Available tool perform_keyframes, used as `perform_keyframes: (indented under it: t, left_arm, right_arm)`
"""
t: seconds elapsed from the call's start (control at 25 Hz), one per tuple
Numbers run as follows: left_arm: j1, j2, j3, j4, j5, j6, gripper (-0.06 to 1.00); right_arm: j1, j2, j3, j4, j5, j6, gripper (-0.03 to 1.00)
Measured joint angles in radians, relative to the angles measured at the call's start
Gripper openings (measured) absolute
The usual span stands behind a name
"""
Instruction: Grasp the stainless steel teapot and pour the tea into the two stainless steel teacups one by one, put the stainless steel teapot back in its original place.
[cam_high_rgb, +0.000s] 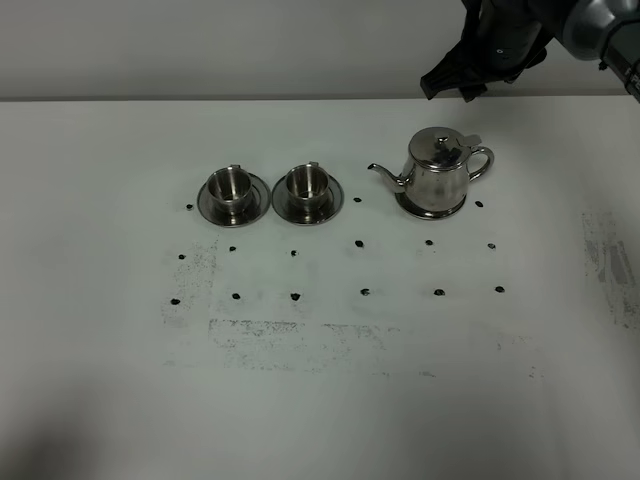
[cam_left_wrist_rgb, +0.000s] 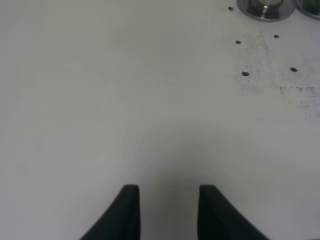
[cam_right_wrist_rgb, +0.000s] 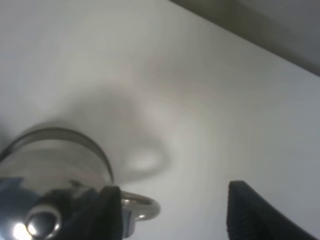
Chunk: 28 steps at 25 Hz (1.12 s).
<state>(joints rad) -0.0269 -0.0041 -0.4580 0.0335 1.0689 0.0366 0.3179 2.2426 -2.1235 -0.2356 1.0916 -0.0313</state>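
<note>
Tabletop (cam_high_rgb: 320, 400) nearest you lies under your left pincer (cam_left_wrist_rgb: 169, 190), spread and holding nothing, well apart from the two stainless steel teacups (cam_high_rgb: 229, 184). Farther back the stainless steel teapot (cam_high_rgb: 436, 175) stands upright on its disc (cam_high_rgb: 432, 212), spout toward the cups, loop handle (cam_high_rgb: 483, 160) toward the right. Beyond it your right pincer (cam_high_rgb: 455, 85) hovers spread and empty above the handle side, so that arm is nearer and likely needs to descend toward you.

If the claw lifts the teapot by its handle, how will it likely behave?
The teapot looks rigid, polished steel, so probably slippery. Its handle sits off to one side, so it may tilt in the grip. Its lid might shift when tipped.
</note>
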Motion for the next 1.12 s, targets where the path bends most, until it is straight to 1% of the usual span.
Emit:
perform_keyframes:
  t: [0.12, 0.24, 0.28, 0.4, 0.52, 0.64, 0.84, 1.0, 1.12]
  left_arm:
    - [0.000, 0.000, 0.000, 0.000, 0.000, 0.000, 0.28]
    - [0.000, 0.000, 0.000, 0.000, 0.000, 0.000, 0.28]
    - [0.000, 0.000, 0.000, 0.000, 0.000, 0.000, 0.28]
    - [0.000, 0.000, 0.000, 0.000, 0.000, 0.000, 0.28]
    - [0.000, 0.000, 0.000, 0.000, 0.000, 0.000, 0.28]
    - [0.000, 0.000, 0.000, 0.000, 0.000, 0.000, 0.28]
    - [0.000, 0.000, 0.000, 0.000, 0.000, 0.000, 0.28]
    - [0.000, 0.000, 0.000, 0.000, 0.000, 0.000, 0.28]
    - [0.000, 0.000, 0.000, 0.000, 0.000, 0.000, 0.28]
  right_arm:
    - [-0.018, -0.117, 0.194, 0.026, -0.155, 0.004, 0.48]
    - [-0.049, -0.223, 0.383, 0.053, -0.360, 0.006, 0.48]
    - [-0.062, -0.239, 0.435, 0.063, -0.411, 0.006, 0.48]
    - [-0.092, -0.251, 0.528, 0.091, -0.547, 0.006, 0.48]
    - [-0.104, -0.224, 0.561, 0.110, -0.632, 0.006, 0.48]
    - [-0.105, -0.193, 0.563, 0.131, -0.690, 0.006, 0.48]
    - [-0.105, -0.140, 0.563, 0.153, -0.740, 0.006, 0.48]
    - [-0.105, -0.113, 0.563, 0.168, -0.743, 0.005, 0.48]
    - [-0.105, -0.106, 0.563, 0.170, -0.727, 0.002, 0.48]
